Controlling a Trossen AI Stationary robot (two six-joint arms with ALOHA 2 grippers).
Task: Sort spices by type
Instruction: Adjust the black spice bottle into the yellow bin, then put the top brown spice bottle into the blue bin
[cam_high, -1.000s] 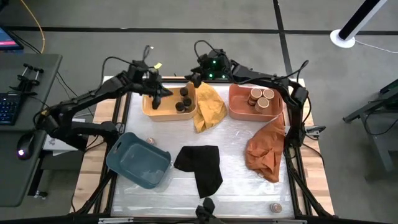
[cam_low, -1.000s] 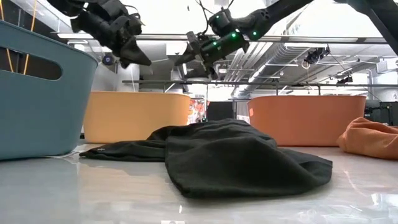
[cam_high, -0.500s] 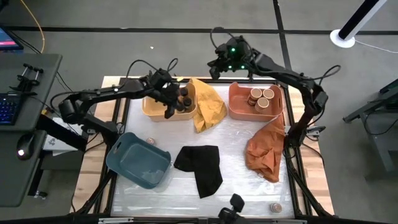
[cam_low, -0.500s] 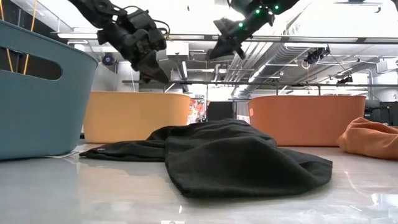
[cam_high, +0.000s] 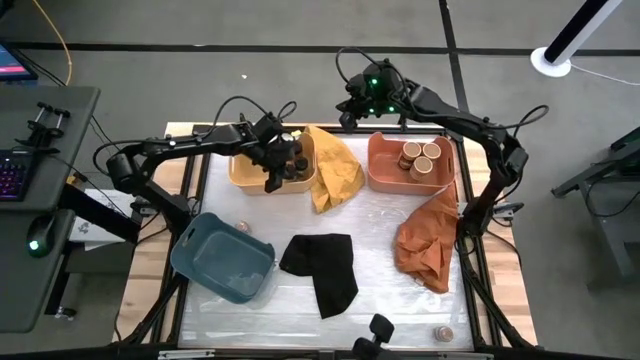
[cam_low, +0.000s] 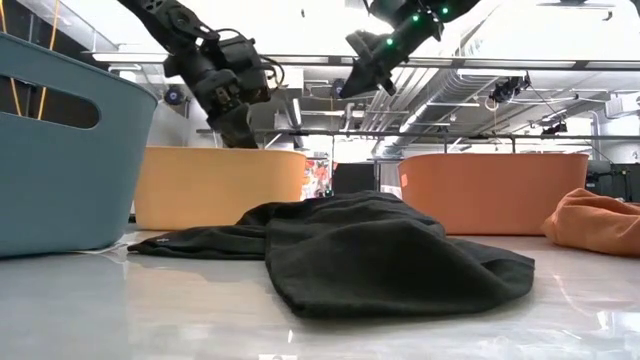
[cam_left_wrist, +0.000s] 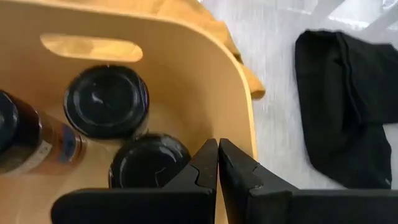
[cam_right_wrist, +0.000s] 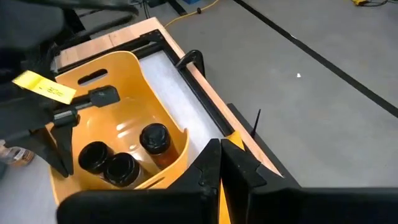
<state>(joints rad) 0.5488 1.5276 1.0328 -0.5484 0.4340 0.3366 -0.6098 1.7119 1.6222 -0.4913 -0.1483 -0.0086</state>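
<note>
A grey floor surrounds a wood-edged table (cam_high: 500, 290) whose glossy pale top mirrors the things on it. Largest upon it is the blue tray (cam_high: 222, 258), a smooth plastic tub with rounded corners, at the near left. Two trays of the same shape stand at the far side: the yellow tray (cam_high: 245, 178) on the left and the coral tray (cam_high: 385, 175) on the right, well apart. Three soft cloths lie crumpled: a rust cloth (cam_high: 428, 242) sagging from the coral tray's near corner, a yellow cloth (cam_high: 335, 172) between the two far trays, and a black cloth (cam_high: 322, 268) in a limp fold at the middle.

The left arm reaches over the yellow tray; the left gripper (cam_left_wrist: 217, 163) hangs inside it with its dark fingers pressed together, pinching nothing, just beside a jar. The right gripper (cam_right_wrist: 220, 163) is raised above the table's far edge, beyond the yellow tray, fingers likewise pressed together and empty.

The jars are small cylinders. Three black-lidded jars (cam_left_wrist: 106, 101) with glossy round tops sit clustered in the yellow tray's right end. The tan-lidded jars (cam_high: 420, 157) stand close together in the coral tray
</note>
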